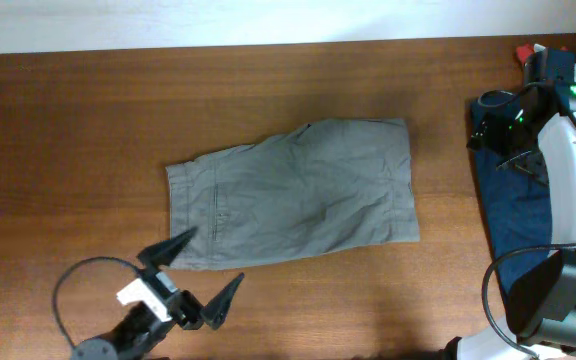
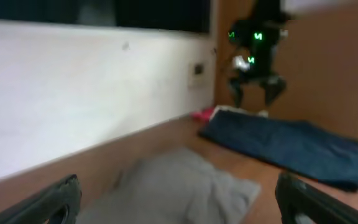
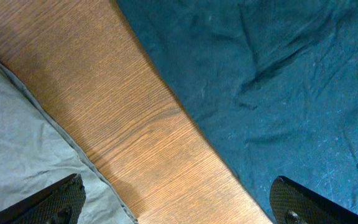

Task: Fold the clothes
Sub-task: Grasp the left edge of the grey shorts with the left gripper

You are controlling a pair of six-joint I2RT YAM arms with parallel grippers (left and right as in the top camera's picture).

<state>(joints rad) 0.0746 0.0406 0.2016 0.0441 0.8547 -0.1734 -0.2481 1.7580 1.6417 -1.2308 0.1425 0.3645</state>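
Note:
The grey shorts [image 1: 293,195] lie flat and wrinkled in the middle of the wooden table [image 1: 78,120], waistband to the left. My left gripper [image 1: 200,272] is open and empty just off their near left corner. In the left wrist view [image 2: 176,199] the shorts [image 2: 179,186] lie blurred ahead between its fingers. The dark navy garment [image 1: 513,215] lies at the right under my right arm. My right gripper [image 1: 498,140] is open and empty. In the right wrist view [image 3: 178,186] it hangs over the bare wood strip between the shorts [image 3: 17,143] and the navy garment [image 3: 278,81].
Red and white items [image 1: 540,52] lie at the far right corner behind the right arm. A black cable [image 1: 66,290] loops beside the left arm. The table's far edge meets a white wall [image 2: 73,93]. The navy garment also shows in the left wrist view [image 2: 284,146].

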